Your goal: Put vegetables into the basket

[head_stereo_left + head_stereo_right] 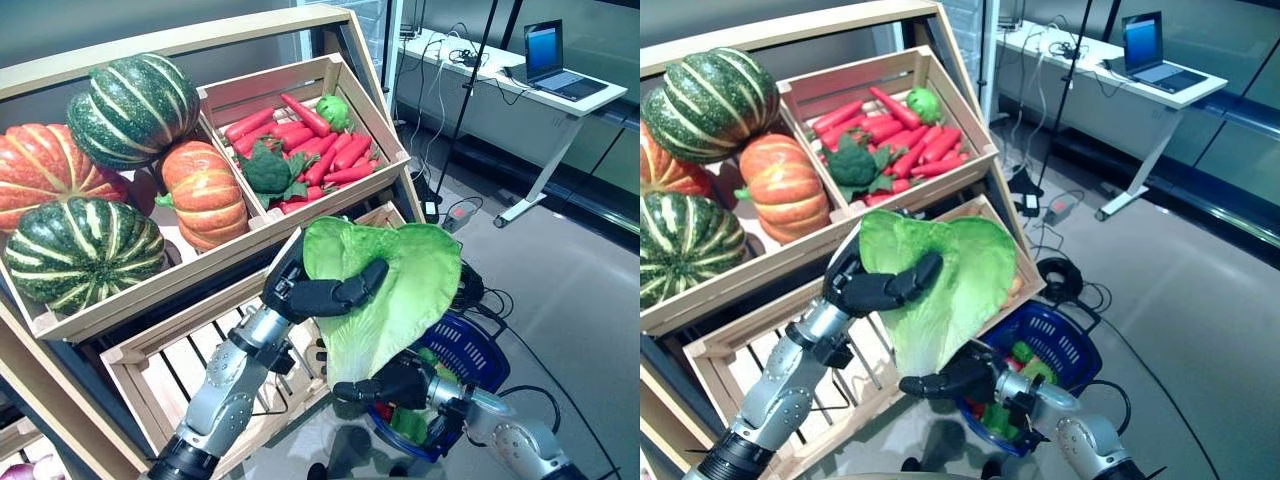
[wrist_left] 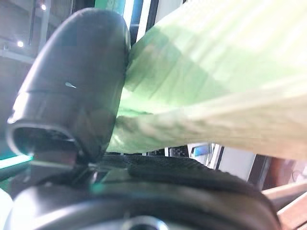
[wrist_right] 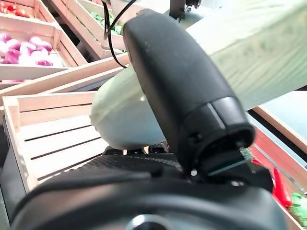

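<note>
A big green lettuce [image 1: 395, 285] with a pale stem hangs upright in front of the lower crate, held by my left hand. My left hand [image 1: 322, 294] is curled round its leafy top, its thumb [image 2: 72, 96] pressed on the leaf [image 2: 216, 72]. My right hand [image 1: 398, 383] is open at the white stem end [image 3: 122, 120], not gripping it yet. The blue basket [image 1: 487, 352] stands on the floor just below and right of the lettuce, with green and red vegetables inside.
A slanted wooden shelf holds green and orange pumpkins [image 1: 130, 108] and a crate [image 1: 372, 118] of red vegetables and broccoli [image 1: 268, 170]. An empty slatted crate [image 1: 185, 365] sits below. A desk with a laptop [image 1: 548, 55] stands far right; cables lie on the floor.
</note>
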Robot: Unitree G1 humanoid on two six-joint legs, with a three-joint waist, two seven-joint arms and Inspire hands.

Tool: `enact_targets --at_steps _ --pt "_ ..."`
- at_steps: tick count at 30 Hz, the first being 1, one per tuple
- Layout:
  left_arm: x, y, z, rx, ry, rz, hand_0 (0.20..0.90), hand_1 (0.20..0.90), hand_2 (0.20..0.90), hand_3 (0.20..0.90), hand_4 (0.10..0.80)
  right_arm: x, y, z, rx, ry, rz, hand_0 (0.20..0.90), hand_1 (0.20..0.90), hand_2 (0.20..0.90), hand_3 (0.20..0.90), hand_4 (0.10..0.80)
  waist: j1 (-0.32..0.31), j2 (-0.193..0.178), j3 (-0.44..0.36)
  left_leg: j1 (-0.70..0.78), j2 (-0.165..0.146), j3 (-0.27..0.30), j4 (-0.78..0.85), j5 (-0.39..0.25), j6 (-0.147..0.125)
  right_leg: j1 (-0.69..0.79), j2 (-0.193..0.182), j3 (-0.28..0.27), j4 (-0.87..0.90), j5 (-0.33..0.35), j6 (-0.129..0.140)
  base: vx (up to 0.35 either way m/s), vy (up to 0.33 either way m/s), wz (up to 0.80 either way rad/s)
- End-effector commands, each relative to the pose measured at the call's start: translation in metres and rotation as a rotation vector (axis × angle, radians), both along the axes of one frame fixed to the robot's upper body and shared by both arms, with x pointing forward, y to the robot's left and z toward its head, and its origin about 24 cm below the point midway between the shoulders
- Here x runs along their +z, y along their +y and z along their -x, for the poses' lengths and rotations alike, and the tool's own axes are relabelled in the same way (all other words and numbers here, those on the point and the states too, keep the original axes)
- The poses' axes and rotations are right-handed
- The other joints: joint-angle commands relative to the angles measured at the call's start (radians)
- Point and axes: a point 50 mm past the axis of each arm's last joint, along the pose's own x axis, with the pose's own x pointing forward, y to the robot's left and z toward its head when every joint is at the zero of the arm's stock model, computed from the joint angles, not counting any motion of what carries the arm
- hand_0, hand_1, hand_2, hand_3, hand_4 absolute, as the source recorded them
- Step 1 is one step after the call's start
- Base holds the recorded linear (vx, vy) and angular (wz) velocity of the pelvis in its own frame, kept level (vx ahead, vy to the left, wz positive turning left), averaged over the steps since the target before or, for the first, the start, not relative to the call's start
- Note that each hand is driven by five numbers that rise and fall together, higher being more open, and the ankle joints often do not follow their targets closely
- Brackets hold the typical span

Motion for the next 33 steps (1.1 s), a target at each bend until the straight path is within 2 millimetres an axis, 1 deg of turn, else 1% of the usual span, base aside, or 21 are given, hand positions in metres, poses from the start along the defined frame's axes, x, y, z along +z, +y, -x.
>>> enact_targets --at_steps 1,5,10,13,14,15,16,20,26,27,28,29,30,32,33 --pt "0.038 -0.016 -0.007 -0.110 -0.184 0.096 0.300 0.300 0.300 0.300 0.400 0.054 0.034 -0.018 0.089 -0.187 -0.341 0.900 0.900 0.900 0.900 0.800 0.008 -0.042 -0.091 -0.015 0.036 -0.008 0.001 -0.038 -0.044 0.025 -0.089 0.011 0.001 0.039 0.057 0.001 -0.007 -0.08" --pt "0.036 -0.016 -0.008 -0.141 -0.147 0.128 0.300 0.300 0.300 0.300 0.400 0.057 0.035 -0.017 0.105 -0.186 -0.368 0.900 0.900 0.900 0.900 0.800 0.010 -0.042 -0.092 -0.016 0.037 -0.009 0.001 -0.036 -0.044 0.025 -0.089 0.012 0.001 0.039 0.057 0.001 -0.002 -0.01" --pt "0.034 -0.026 -0.005 -0.219 -0.125 0.148 0.300 0.300 0.300 0.300 0.400 0.063 0.041 -0.019 0.114 -0.190 -0.445 0.900 0.900 0.900 0.900 0.800 0.014 -0.042 -0.095 -0.019 0.038 -0.012 0.001 -0.034 -0.044 0.024 -0.090 0.010 0.001 0.042 0.057 0.000 0.000 0.00" --pt "0.032 -0.028 -0.004 -0.229 -0.113 0.138 0.300 0.300 0.300 0.300 0.400 0.065 0.042 -0.020 0.102 -0.210 -0.458 0.900 0.900 0.900 0.900 0.800 0.013 -0.040 -0.095 -0.019 0.037 -0.011 0.001 -0.034 -0.043 0.023 -0.091 0.010 0.001 0.041 0.058 0.000 0.000 0.00" --pt "0.030 -0.029 -0.004 -0.232 -0.102 0.125 0.300 0.300 0.300 0.300 0.400 0.068 0.042 -0.022 0.087 -0.219 -0.466 0.552 0.552 0.552 0.552 0.568 0.013 -0.038 -0.096 -0.019 0.036 -0.011 0.001 -0.034 -0.042 0.024 -0.091 0.011 0.001 0.041 0.058 0.000 0.000 0.00" --pt "0.029 -0.029 -0.005 -0.236 -0.094 0.112 0.300 0.300 0.300 0.300 0.400 0.069 0.041 -0.023 0.071 -0.225 -0.469 0.309 0.309 0.309 0.309 0.406 0.013 -0.038 -0.097 -0.017 0.037 -0.011 0.001 -0.036 -0.042 0.024 -0.091 0.012 0.001 0.040 0.058 0.000 0.000 0.00" --pt "0.027 -0.028 -0.005 -0.235 -0.088 0.103 0.300 0.300 0.300 0.300 0.400 0.070 0.040 -0.024 0.060 -0.228 -0.472 0.300 0.300 0.300 0.300 0.400 0.012 -0.037 -0.097 -0.016 0.037 -0.011 0.001 -0.036 -0.042 0.025 -0.091 0.014 0.001 0.040 0.058 0.000 0.000 0.00" --pt "0.021 -0.024 -0.005 -0.226 -0.057 0.068 0.300 0.300 0.300 0.300 0.400 0.072 0.033 -0.026 0.019 -0.245 -0.482 0.300 0.300 0.300 0.300 0.400 0.012 -0.034 -0.096 -0.016 0.038 -0.012 0.001 -0.036 -0.041 0.024 -0.092 0.016 0.001 0.040 0.058 0.000 0.000 0.00" --pt "0.016 -0.015 -0.005 -0.185 -0.032 0.036 0.300 0.300 0.300 0.300 0.400 0.070 0.025 -0.027 -0.064 -0.254 -0.474 0.300 0.300 0.300 0.300 0.400 0.010 -0.031 -0.091 -0.021 0.038 -0.008 0.001 -0.032 -0.040 0.018 -0.090 0.018 0.001 0.043 0.058 0.005 -0.002 0.00" --pt "0.015 -0.012 -0.005 -0.170 -0.029 0.026 0.394 0.394 0.394 0.394 0.463 0.069 0.022 -0.027 -0.079 -0.253 -0.464 0.300 0.300 0.300 0.300 0.400 0.010 -0.031 -0.088 -0.022 0.038 -0.006 0.001 -0.031 -0.040 0.016 -0.090 0.018 0.001 0.043 0.058 0.000 0.000 0.00" --pt "0.015 -0.008 -0.005 -0.151 -0.023 0.019 0.639 0.639 0.639 0.639 0.626 0.067 0.019 -0.027 -0.099 -0.257 -0.450 0.300 0.300 0.300 0.300 0.400 0.009 -0.030 -0.085 -0.025 0.038 -0.006 0.001 -0.031 -0.039 0.013 -0.090 0.017 0.001 0.044 0.058 0.000 0.000 0.00" --pt "0.014 -0.006 -0.005 -0.141 -0.018 0.018 0.639 0.639 0.639 0.639 0.626 0.066 0.017 -0.026 -0.113 -0.262 -0.441 0.300 0.300 0.300 0.300 0.400 0.009 -0.030 -0.084 -0.027 0.038 -0.006 0.001 -0.030 -0.040 0.011 -0.089 0.017 0.001 0.045 0.058 0.037 -0.039 0.00" --pt "0.011 -0.001 -0.004 -0.108 0.000 0.017 0.900 0.900 0.900 0.900 0.800 0.064 0.012 -0.026 -0.149 -0.263 -0.425 0.300 0.300 0.300 0.300 0.400 0.008 -0.030 -0.082 -0.029 0.038 -0.005 0.001 -0.029 -0.039 0.009 -0.088 0.016 0.001 0.045 0.058 0.053 -0.043 0.00" --pt "0.005 0.012 -0.002 -0.046 0.033 0.004 0.900 0.900 0.900 0.900 0.800 0.062 -0.001 -0.024 -0.226 -0.263 -0.412 0.300 0.300 0.300 0.300 0.400 0.008 -0.030 -0.077 -0.036 0.038 -0.005 0.001 -0.027 -0.039 0.002 -0.086 0.017 0.001 0.045 0.057 0.044 -0.044 -0.01" --pt "0.004 0.014 -0.001 -0.033 0.038 -0.002 0.900 0.900 0.900 0.900 0.800 0.063 -0.004 -0.024 -0.248 -0.268 -0.407 0.300 0.300 0.300 0.300 0.400 0.007 -0.030 -0.075 -0.038 0.038 -0.005 0.001 -0.027 -0.040 -0.001 -0.085 0.019 0.001 0.045 0.057 0.005 -0.038 -0.02"
